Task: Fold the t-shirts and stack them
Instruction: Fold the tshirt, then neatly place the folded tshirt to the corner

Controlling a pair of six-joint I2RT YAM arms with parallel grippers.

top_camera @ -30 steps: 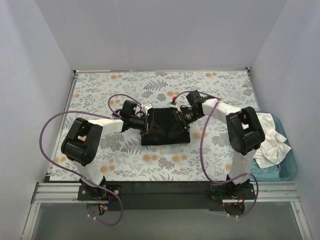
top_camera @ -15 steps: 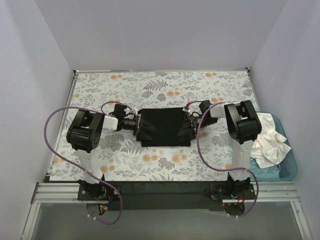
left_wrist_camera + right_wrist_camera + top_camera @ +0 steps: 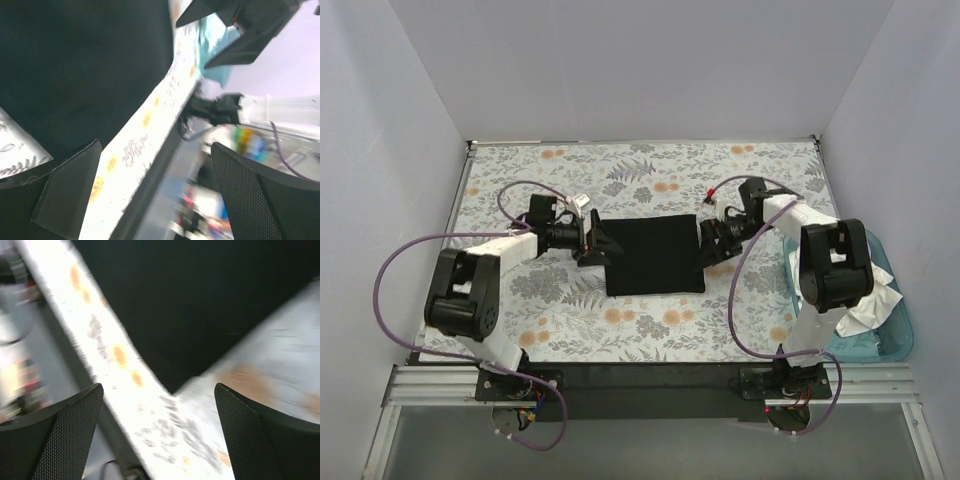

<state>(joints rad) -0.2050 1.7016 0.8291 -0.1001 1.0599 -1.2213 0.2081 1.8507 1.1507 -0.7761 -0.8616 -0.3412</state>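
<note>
Both arms have drawn outward, leaving the black tee [image 3: 652, 255] folded flat at frame centre. Left gripper [image 3: 600, 240] and right gripper [image 3: 708, 246] flank it, spread and empty. Fold seems done; next calls for a white tee [image 3: 870, 305] from the right-edge tub [image 3: 900, 345].

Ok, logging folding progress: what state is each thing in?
black t-shirt: folded flat on the floral cloth, not gripped.
white t-shirts: crumpled in the teal tub.
left claw: open, empty, beside the shirt's left edge.
right claw: open, empty, beside its right edge.
</note>
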